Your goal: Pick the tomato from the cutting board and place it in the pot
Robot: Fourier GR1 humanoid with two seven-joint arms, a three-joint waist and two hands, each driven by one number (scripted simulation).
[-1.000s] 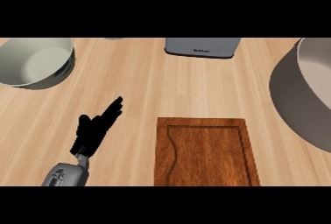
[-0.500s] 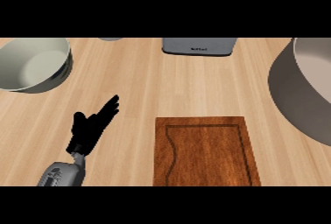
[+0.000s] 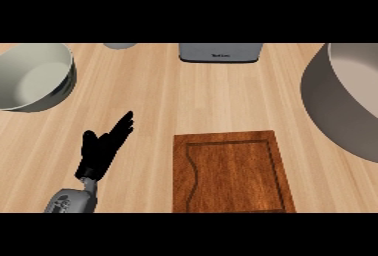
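Note:
A brown wooden cutting board [image 3: 230, 172] lies at the lower middle of the counter with nothing on it. No tomato shows in the head view. A large grey pot [image 3: 341, 97] fills the right edge, cut off by the frame; only part of its inside shows. My left hand [image 3: 102, 148] rests open at the lower left, fingers straight and pointing up and to the right, a short way left of the board. My right hand is out of sight.
A pale grey bowl [image 3: 33, 77] stands at the upper left. A grey appliance [image 3: 220, 52] sits at the top middle by the back edge, and a small grey object [image 3: 119, 45] peeks in beside it.
The whole view has slid slightly: the bowl, appliance and pot sit a little further left than before. My left hand keeps the same open pose.

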